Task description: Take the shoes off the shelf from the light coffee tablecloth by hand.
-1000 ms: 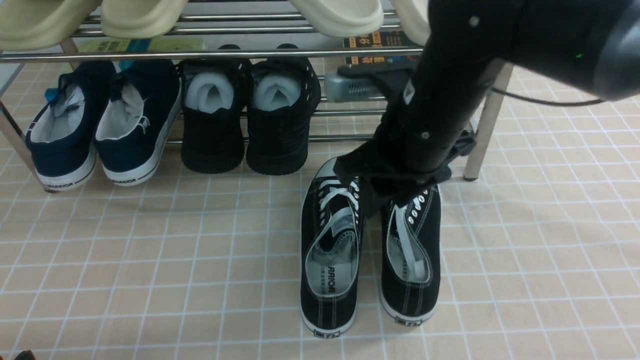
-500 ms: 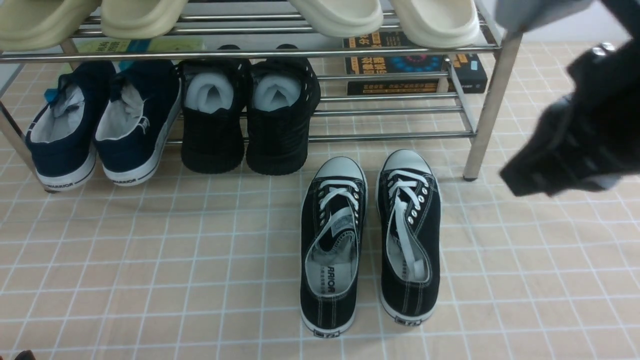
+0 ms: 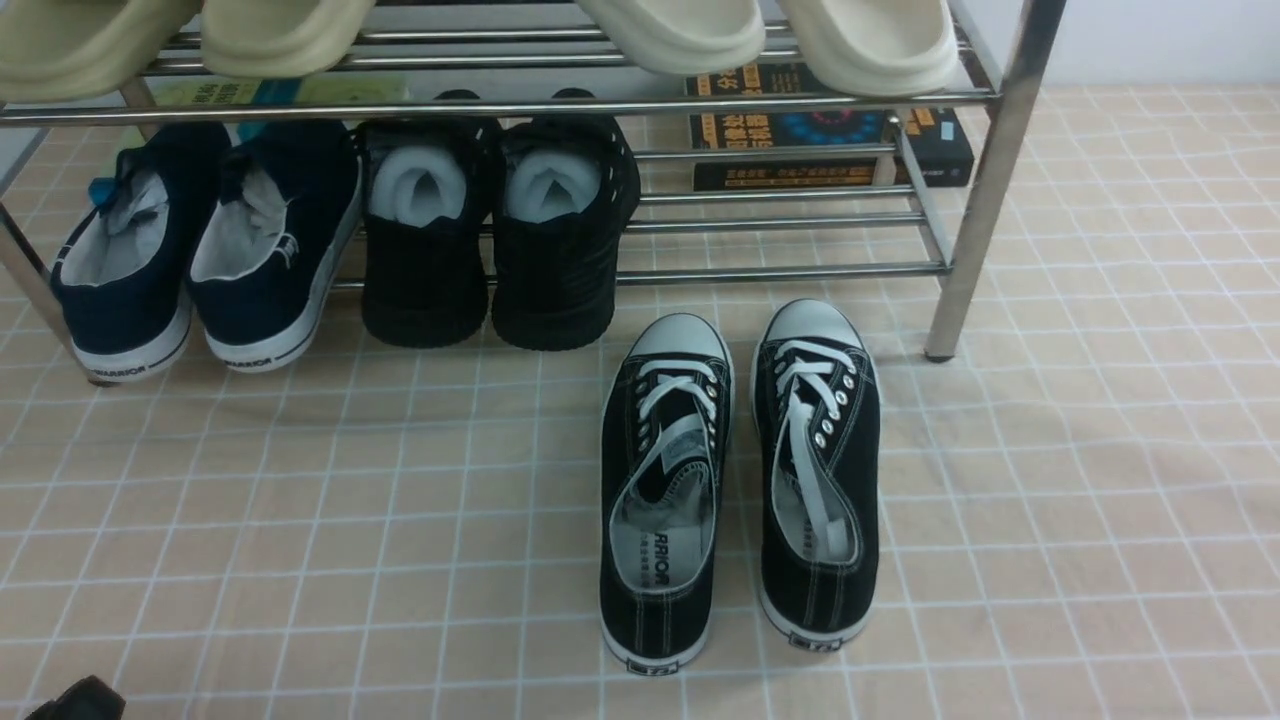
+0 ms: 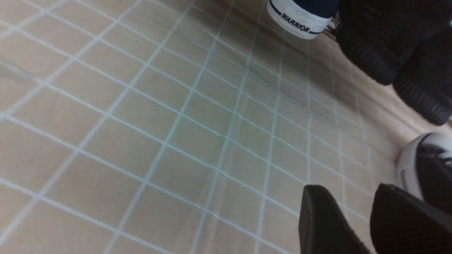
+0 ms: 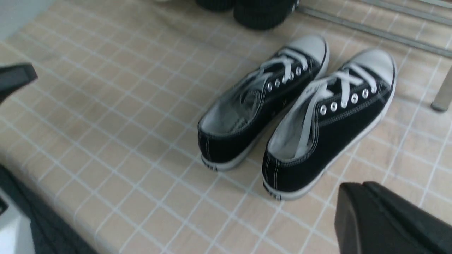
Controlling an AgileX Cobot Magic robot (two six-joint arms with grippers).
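Chrome metal-tube shoe shelf (image 3: 985, 180) with two tiers stands at the far side of the worktop. Its lower tier holds a navy laceless pair with white soles (image 3: 200, 250) on the left and an all-black pair stuffed with white paper (image 3: 495, 240) beside it; cream slippers (image 3: 770, 35) sit on top. Just in front, on the light beige grid-lined tablecloth (image 3: 300, 500), the black canvas lace-up shoes (image 3: 735, 480) stand side by side. The left claw (image 4: 356, 222) is slightly parted and empty. The right claw (image 5: 385, 218) is pressed together, holding nothing.
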